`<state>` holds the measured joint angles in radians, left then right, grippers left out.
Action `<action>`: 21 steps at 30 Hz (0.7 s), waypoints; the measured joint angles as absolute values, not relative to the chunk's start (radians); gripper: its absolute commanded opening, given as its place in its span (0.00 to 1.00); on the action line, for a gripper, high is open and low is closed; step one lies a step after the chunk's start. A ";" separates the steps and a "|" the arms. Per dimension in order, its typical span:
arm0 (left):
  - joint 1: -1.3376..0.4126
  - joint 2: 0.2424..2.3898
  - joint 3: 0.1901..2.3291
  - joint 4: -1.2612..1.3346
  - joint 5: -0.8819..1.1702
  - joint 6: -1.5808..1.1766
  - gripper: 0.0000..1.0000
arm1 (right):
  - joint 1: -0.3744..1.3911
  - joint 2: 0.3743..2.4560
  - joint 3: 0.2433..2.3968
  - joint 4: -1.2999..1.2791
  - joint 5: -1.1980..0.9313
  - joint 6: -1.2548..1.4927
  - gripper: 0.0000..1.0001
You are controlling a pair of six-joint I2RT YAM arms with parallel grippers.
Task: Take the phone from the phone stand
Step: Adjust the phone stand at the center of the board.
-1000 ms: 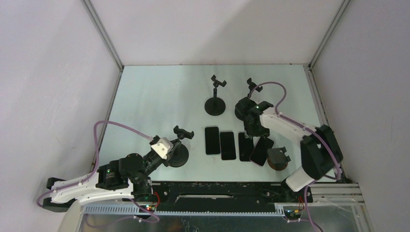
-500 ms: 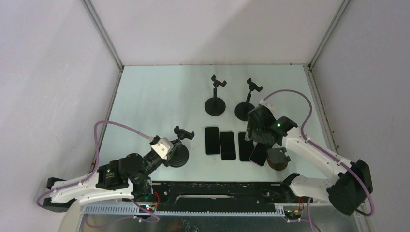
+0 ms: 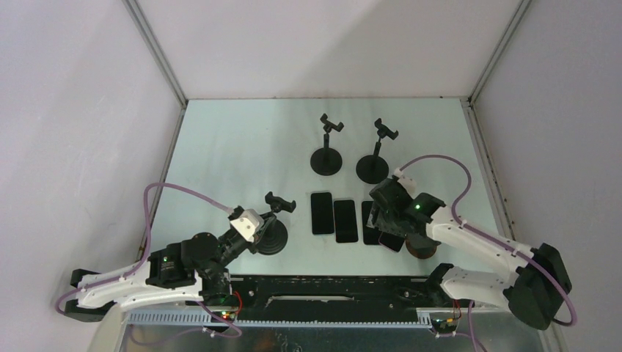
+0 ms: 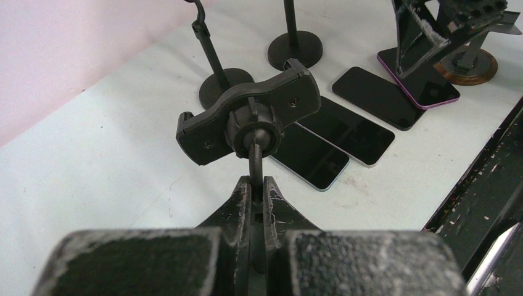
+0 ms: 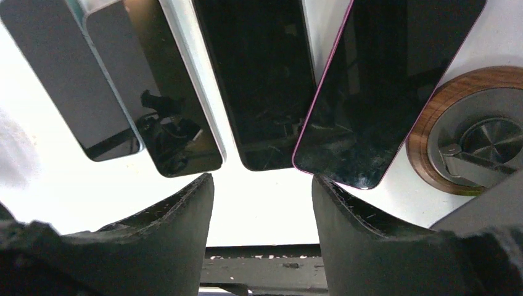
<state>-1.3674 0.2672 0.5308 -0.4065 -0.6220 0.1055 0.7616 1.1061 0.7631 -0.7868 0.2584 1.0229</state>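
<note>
Several dark phones lie flat in a row on the table: (image 3: pixel 321 213), (image 3: pixel 345 220), (image 3: pixel 370 220) and a purple-edged phone (image 5: pixel 382 92) at the right end. My left gripper (image 4: pixel 258 185) is shut on the stem of a black phone stand (image 3: pixel 270 240). The stand's clamp (image 4: pixel 250 117) is empty. My right gripper (image 5: pixel 262 185) is open and empty, hovering above the near ends of the phones. In the top view it (image 3: pixel 381 224) covers part of the purple-edged phone.
A stand with a round wooden base (image 3: pixel 422 247) sits right of the phones, close to my right gripper; it also shows in the right wrist view (image 5: pixel 481 129). Two more empty black stands (image 3: pixel 326 160) (image 3: pixel 372 167) stand farther back. The black front rail (image 3: pixel 330 286) runs along the near edge.
My right gripper has drawn back from the far stands toward the near edge, now over the phones' near ends, and its elbow swung out right. The left arm has not moved.
</note>
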 measured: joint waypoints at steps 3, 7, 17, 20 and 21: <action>-1.367 0.267 0.531 -0.406 -0.621 0.105 0.00 | 0.788 1.148 0.761 -0.794 0.267 1.041 0.61; -1.367 0.267 0.531 -0.407 -0.621 0.105 0.00 | 0.804 1.185 0.759 -0.837 0.298 1.065 0.61; -1.367 0.266 0.531 -0.407 -0.621 0.105 0.00 | 0.671 1.139 0.671 -0.853 0.333 1.056 0.63; -1.367 0.266 0.531 -0.407 -0.621 0.105 0.00 | 0.661 1.127 0.665 -0.843 0.336 1.041 0.66; -1.367 0.266 0.531 -0.407 -0.621 0.105 0.00 | 0.661 1.130 0.663 -0.835 0.334 1.039 0.66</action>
